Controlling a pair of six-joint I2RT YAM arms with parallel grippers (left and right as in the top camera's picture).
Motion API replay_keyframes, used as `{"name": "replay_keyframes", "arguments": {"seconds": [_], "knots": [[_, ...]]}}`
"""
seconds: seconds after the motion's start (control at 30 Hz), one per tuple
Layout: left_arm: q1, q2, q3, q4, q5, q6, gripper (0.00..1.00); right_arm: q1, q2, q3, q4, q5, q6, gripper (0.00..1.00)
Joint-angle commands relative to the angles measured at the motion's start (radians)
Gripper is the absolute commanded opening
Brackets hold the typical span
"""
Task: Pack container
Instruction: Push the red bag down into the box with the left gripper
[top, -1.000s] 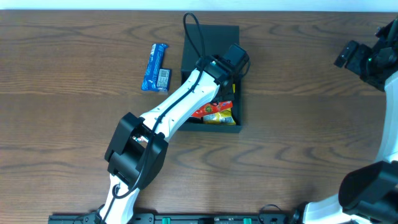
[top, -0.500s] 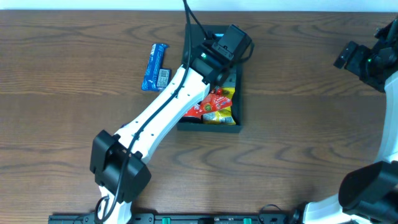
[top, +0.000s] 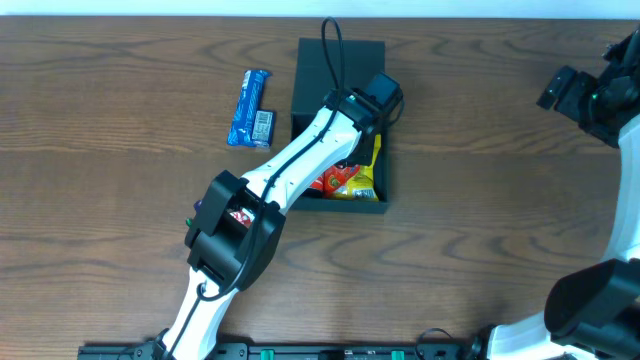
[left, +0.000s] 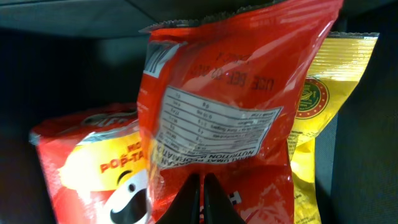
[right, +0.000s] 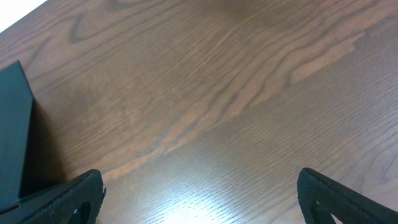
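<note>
At the left of the overhead view, a blue snack bar (top: 250, 108) lies on the wood, just beside the container (top: 340, 55) and not yet packed. The container sits at upper centre, its lid flap folded open toward the top edge. The left gripper (left: 202, 199) reaches into it with its jaws closed. They seem to pinch the film of the red packet (left: 217, 106), though the wrist view is too close to be sure. A yellow packet (left: 320, 106) stands at its right. The packets should lie flat below the rim, leaving room for the bar. The right gripper (right: 199, 196), far right, hangs wide open over bare table.
</note>
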Motion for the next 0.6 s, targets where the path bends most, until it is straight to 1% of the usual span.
{"name": "replay_keyframes", "arguments": {"seconds": [0.0, 0.2, 0.37, 0.47, 0.57], "knots": [[0.002, 0.051, -0.005, -0.004, 0.073, 0.029, 0.06, -0.006, -0.016, 0.006, 0.009, -0.001, -0.011, 0.99], [0.008, 0.036, 0.003, 0.010, 0.077, 0.030, 0.06, -0.006, -0.016, 0.006, 0.014, -0.001, -0.011, 0.99], [0.014, -0.049, 0.056, 0.013, 0.067, 0.053, 0.06, -0.006, -0.016, 0.006, 0.014, -0.001, -0.011, 0.99], [0.014, -0.122, 0.061, 0.016, -0.013, 0.055, 0.06, -0.006, -0.016, 0.006, 0.014, -0.001, -0.011, 0.99], [0.014, -0.172, 0.060, -0.001, -0.152, 0.034, 0.06, -0.006, -0.016, 0.006, 0.014, -0.001, -0.011, 0.99]]}}
